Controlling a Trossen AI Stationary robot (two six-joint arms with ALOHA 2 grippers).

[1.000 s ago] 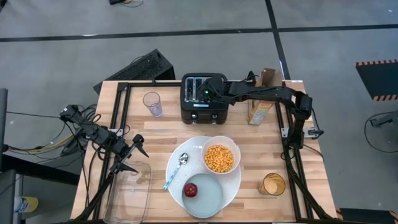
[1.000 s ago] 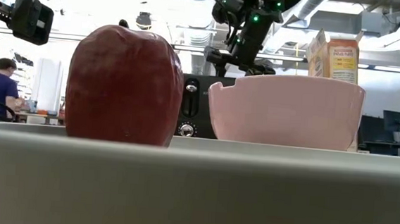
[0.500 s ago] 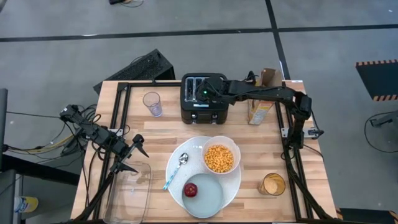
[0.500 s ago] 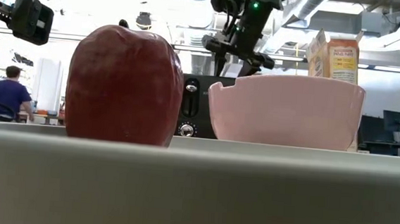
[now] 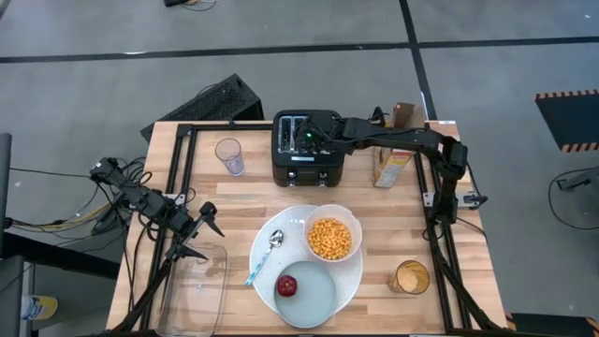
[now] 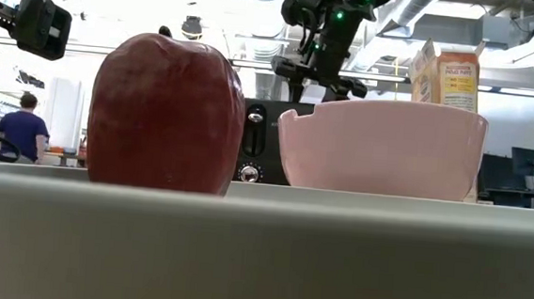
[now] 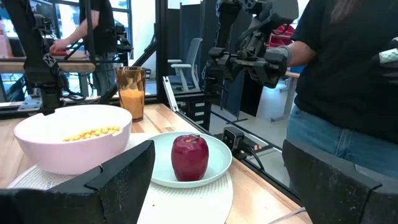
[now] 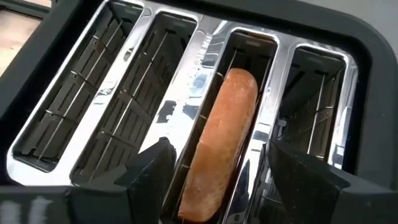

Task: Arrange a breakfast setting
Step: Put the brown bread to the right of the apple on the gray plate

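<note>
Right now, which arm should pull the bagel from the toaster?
Right. The right gripper hangs open directly over the toasted bagel in the toaster slot; the left gripper waits open by the table's left edge.

The apple point(image 5: 287, 285) was deep red on a pale-blue plate point(image 5: 314, 295), sitting over a bigger white plate point(image 5: 266, 241). Cereal point(image 5: 329, 238) was bright yellow in a bowl point(image 6: 380, 148) that looked pinkish white. Spoon point(image 5: 263, 256) had a blue handle. Bagel point(image 8: 217, 146) was golden brown inside a black toaster point(image 5: 304, 150) with shiny chrome slots. The surface point(image 5: 243, 192) was light wood planks, and the glass point(image 7: 131, 92) held orange juice.
</note>
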